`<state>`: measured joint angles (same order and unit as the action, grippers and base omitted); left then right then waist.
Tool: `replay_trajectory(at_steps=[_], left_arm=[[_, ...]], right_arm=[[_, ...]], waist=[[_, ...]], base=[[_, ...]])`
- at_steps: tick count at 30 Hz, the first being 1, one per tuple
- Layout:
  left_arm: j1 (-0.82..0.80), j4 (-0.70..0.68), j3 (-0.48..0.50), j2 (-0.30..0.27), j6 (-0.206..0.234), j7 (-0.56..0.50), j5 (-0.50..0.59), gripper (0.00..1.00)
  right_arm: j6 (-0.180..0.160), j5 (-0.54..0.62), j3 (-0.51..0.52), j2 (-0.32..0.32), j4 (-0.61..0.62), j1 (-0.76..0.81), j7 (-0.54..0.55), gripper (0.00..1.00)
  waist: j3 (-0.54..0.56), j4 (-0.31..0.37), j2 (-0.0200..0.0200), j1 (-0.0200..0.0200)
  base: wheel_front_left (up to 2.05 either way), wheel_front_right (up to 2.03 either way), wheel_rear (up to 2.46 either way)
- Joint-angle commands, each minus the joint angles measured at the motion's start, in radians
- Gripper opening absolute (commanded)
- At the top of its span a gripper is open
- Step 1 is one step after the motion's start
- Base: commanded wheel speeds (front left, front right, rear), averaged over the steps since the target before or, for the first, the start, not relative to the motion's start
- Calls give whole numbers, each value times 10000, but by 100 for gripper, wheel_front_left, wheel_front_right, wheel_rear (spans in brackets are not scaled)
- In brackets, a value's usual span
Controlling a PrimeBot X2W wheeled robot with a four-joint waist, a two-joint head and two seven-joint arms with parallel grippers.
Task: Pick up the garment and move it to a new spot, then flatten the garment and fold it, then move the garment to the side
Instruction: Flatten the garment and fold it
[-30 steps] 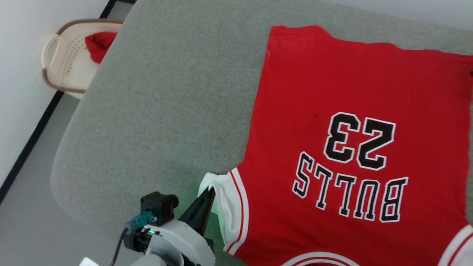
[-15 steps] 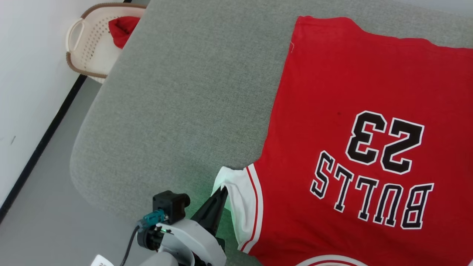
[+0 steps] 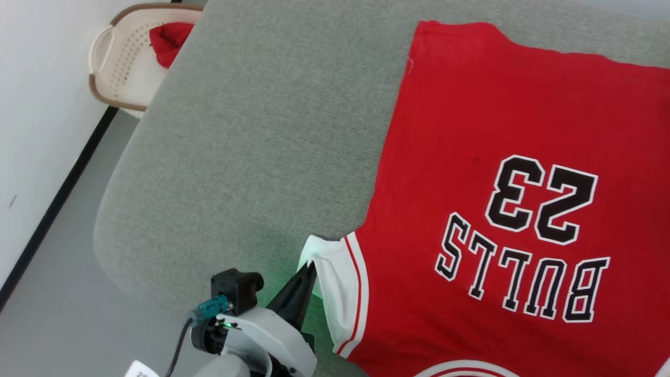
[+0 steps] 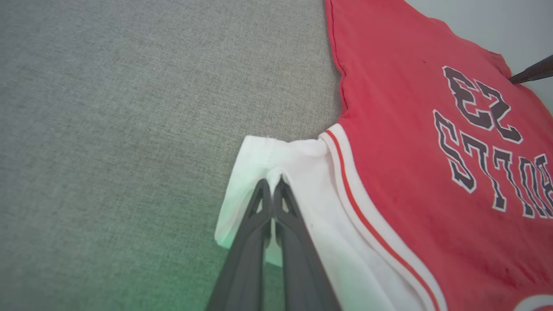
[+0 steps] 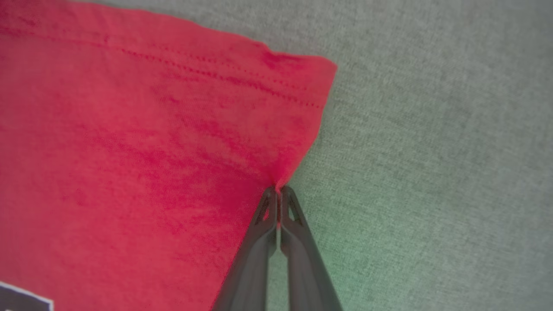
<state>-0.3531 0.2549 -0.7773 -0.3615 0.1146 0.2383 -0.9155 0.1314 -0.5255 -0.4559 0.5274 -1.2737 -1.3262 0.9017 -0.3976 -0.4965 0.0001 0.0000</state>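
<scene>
The garment [image 3: 497,131] is a red jersey with white sleeves, striped trim and black lettering, spread flat on the grey cushion [image 3: 251,131], lettering upside down to me. My left gripper [image 3: 312,267] is shut on the white sleeve [image 4: 298,172] at the garment's near left corner; in the left wrist view the left gripper [image 4: 272,183] pinches a fold of that sleeve. In the right wrist view my right gripper [image 5: 278,190] is shut on the garment's red side edge [image 5: 298,160] just below a hem corner. A dark finger [image 4: 531,72] of the right gripper pokes in at the jersey's far edge.
A cream perforated basket [image 3: 118,68] with a small red cloth lump [image 3: 168,42] stands on the floor beyond the cushion's far left corner. A white wall with a black baseboard [image 3: 52,204] runs along the left. Bare grey cushion lies left of the garment.
The head camera shifted, sliding the whole scene rightward. The left gripper keeps its hold on the sleeve. The garment lies as before.
</scene>
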Motion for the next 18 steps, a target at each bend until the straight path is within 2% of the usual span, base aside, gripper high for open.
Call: replay_trajectory(at_steps=[1, 6, 10, 11, 13, 14, 18], left_arm=[[23, 21, 68, -63, -21, 62, -49, 0], [160, 8, 227, -279, 108, 96, -39, 0], [282, -81, 357, -482, 201, 111, -53, 0], [344, -170, 422, -602, 283, 105, -72, 0], [369, -236, 457, -672, 321, 105, -82, 0], [473, -322, 534, -830, 417, 93, -77, 0], [685, -532, 679, -1120, 567, 71, -165, 0]], right_arm=[[-12, 43, 93, -115, -251, 400, 144, 0], [-11, -106, 66, -575, 66, 553, 67, 0], [-11, -397, -115, -636, 780, 805, 96, 0], [-11, -689, -286, -543, 1377, 1079, 169, 0], [-11, -840, -354, -485, 1723, 1263, 237, 0], [-11, -1226, -588, -298, 2486, 1680, 367, 0], [-11, -1964, -993, 268, 4192, 2767, 555, 0]], waist=[[134, 184, -1, 0], [439, 700, -1, 0], [639, 1083, -1, 0], [770, 1339, -1, 0], [837, 1465, -1, 0], [976, 1719, -1, 0], [1240, 2234, -1, 0]], base=[[0, 0, 0], [0, 0, 0], [0, 0, 0], [0, 0, 0], [0, 0, 0], [0, 0, 0], [0, 0, 0]])
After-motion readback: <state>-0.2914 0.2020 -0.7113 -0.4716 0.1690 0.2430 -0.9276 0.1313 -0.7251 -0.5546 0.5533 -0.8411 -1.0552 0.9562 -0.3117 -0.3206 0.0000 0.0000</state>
